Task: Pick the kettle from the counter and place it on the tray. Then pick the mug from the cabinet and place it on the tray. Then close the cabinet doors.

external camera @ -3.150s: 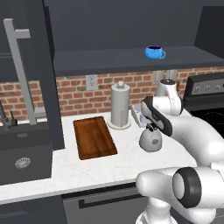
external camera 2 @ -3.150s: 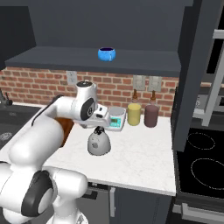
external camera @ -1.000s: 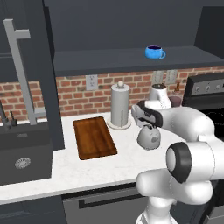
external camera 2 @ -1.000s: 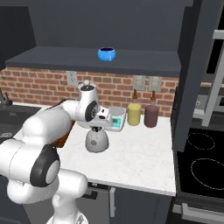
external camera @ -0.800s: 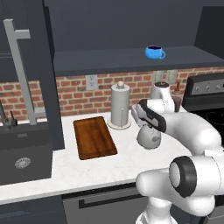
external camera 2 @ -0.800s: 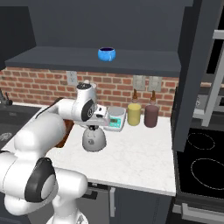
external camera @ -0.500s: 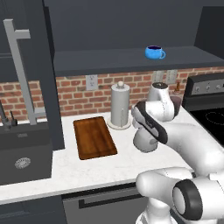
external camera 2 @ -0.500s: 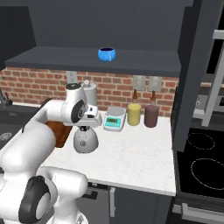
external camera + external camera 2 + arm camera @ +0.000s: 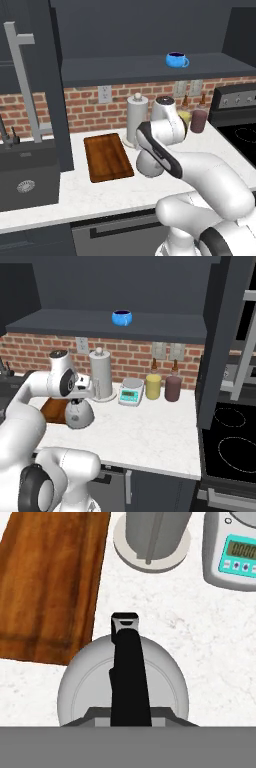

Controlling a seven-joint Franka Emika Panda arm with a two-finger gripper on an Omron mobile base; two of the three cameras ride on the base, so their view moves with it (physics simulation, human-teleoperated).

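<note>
Carrying the kettle (image 9: pixel 123 684) leftward by its handle, the closed gripper (image 9: pixel 80 398) has brought it beside the tray (image 9: pixel 106 156), nearly ready for placing.

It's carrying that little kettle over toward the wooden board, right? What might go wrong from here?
The kettle hangs from the gripper by its thin black handle, so it might swing or slip. It is beside the tray, not yet over it; lowered too soon, it could catch the raised rim and tip. The paper towel roll stands close behind the arm, so a wide swing might knock it.
</note>
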